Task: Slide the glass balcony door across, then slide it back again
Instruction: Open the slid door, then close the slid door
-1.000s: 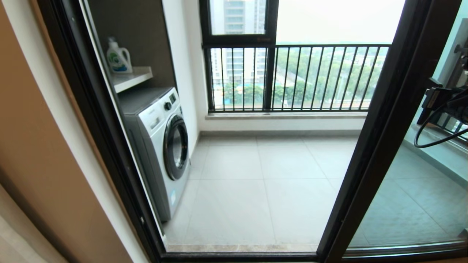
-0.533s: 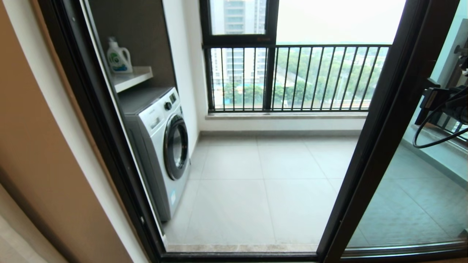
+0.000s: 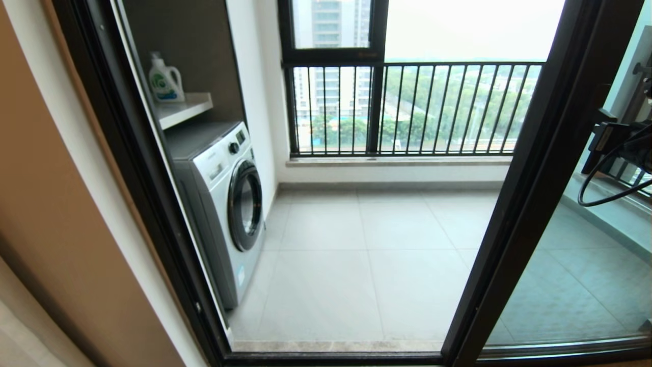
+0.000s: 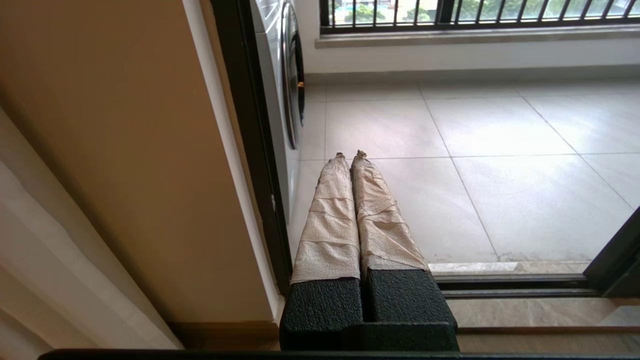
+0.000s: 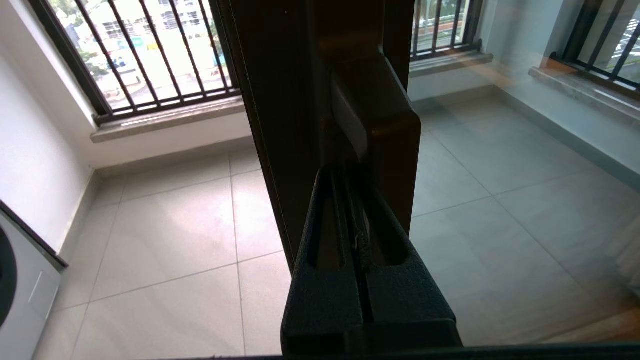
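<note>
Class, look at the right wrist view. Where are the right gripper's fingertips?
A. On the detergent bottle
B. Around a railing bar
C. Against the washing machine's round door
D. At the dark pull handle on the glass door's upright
D: in the right wrist view the right gripper, fingers together, meets the pull handle on the dark upright of the glass balcony door.

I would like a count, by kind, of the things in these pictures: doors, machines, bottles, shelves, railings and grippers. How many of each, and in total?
Glass door: 1
Washing machine: 1
Detergent bottle: 1
Shelf: 1
Railing: 1
Grippers: 2, the left gripper and the right gripper at the door handle
Total: 7
</note>
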